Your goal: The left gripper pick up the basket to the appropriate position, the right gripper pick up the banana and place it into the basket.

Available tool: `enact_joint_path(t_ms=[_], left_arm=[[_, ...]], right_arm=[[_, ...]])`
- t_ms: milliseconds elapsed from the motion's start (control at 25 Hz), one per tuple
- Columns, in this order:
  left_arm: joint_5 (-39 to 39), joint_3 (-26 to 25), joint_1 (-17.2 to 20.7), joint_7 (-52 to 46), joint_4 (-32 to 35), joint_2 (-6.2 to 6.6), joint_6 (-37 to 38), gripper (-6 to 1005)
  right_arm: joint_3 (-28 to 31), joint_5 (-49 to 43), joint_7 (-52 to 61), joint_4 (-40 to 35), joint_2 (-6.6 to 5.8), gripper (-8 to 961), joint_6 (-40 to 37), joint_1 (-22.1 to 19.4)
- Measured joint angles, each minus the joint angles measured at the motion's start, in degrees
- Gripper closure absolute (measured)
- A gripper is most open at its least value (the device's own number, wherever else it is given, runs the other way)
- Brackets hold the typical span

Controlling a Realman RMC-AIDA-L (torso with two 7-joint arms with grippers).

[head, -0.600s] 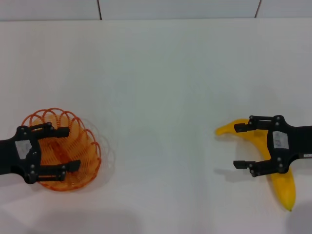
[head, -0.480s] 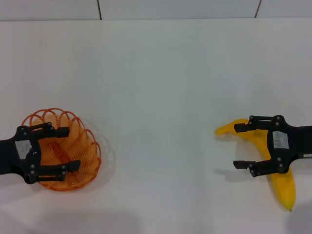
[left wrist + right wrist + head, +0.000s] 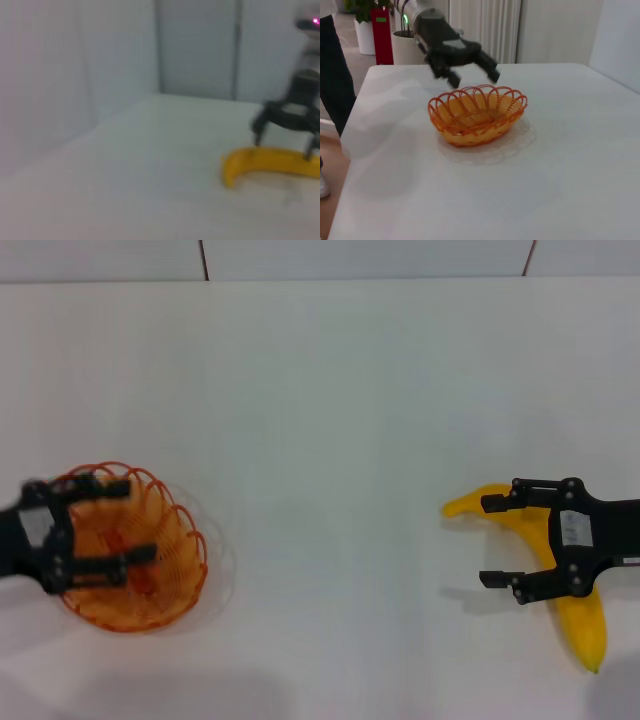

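Observation:
The orange wire basket (image 3: pixel 172 540) stands on the white table at the near left; it also shows in the right wrist view (image 3: pixel 477 116). My left gripper (image 3: pixel 124 522) is open and blurred, above the basket's left side with nothing in it; the right wrist view shows the left gripper (image 3: pixel 470 70) hovering over the rim. The yellow banana (image 3: pixel 581 625) lies at the near right and shows in the left wrist view (image 3: pixel 270 167). My right gripper (image 3: pixel 485 541) is open over the banana's middle, holding nothing; the left wrist view shows the right gripper (image 3: pixel 287 120) just above it.
The white table (image 3: pixel 330 420) stretches bare between basket and banana. Its far edge meets a pale wall. In the right wrist view a red bin (image 3: pixel 381 35) and a person's leg (image 3: pixel 335 75) stand beyond the table's end.
My left gripper has shifted slightly toward the far side and left over the basket and is in motion. The basket, banana and right gripper have not moved.

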Motion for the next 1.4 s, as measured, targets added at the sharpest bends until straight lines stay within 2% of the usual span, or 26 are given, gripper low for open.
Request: enact_joint_path(t_ms=[200,320,440,560,680,800,880,960,1040,1080,1120,1160,1240,1400], left_arm=[[-7.1,-8.1,-0.2,-2.9,1.1,0.30,0.1,136],[-12.3,-13.0,-1.7,-10.1,2.8,1.63,-0.1,136],[-12.8,-13.3,-4.4,-20.6,5.2,3.78,-1.5,137],[-8.1,-11.4,-7.9,-33.3,7.5,6.69,-5.4,137],[3.0,-7.6,-12.6,-43.1,8.0,10.38,-8.5,137],[13.8,-2.9,-16.6,-45.0,8.0,12.03,-9.1,138],[18.2,0.5,-18.2,-41.8,8.8,11.66,-9.1,138],[20.3,3.7,-18.6,-36.5,10.6,10.12,-9.1,138],[21.6,6.1,-18.1,-31.3,14.3,7.63,-9.1,138],[23.2,7.4,-17.6,-28.6,17.7,5.53,-8.7,138],[23.2,7.4,-17.6,-28.6,17.7,5.53,-8.7,139],[24.5,8.2,-17.4,-27.4,19.1,4.51,-8.1,139],[26.4,9.9,-17.4,-26.0,19.9,3.45,-7.5,139],[27.5,11.6,-17.7,-25.3,19.5,2.94,-7.4,143]], right_arm=[[0.0,0.0,0.0,0.0,0.00,90,0.0,-0.1],[0.0,0.1,0.1,0.0,0.00,90,0.0,-0.1],[0.0,0.1,0.1,0.0,0.00,90,0.0,0.0],[0.0,0.1,0.1,0.0,0.00,90,0.0,0.2],[0.0,0.1,0.2,0.0,0.00,90,0.0,0.6],[0.0,0.1,0.2,0.0,0.00,90,0.0,0.7],[0.0,0.1,0.4,0.0,0.00,90,0.0,0.8],[0.0,0.1,0.4,0.0,0.00,90,0.0,0.8],[0.0,0.1,0.4,0.0,0.00,90,0.0,0.9],[0.0,0.1,0.5,0.0,0.00,90,0.0,0.9],[0.0,0.1,0.5,0.0,0.00,90,0.0,0.9],[0.0,0.1,0.5,0.0,0.00,90,0.0,0.9],[0.0,0.0,0.5,0.0,0.00,90,-0.1,0.9],[0.0,0.0,0.5,0.0,0.01,90,-0.1,1.3]])
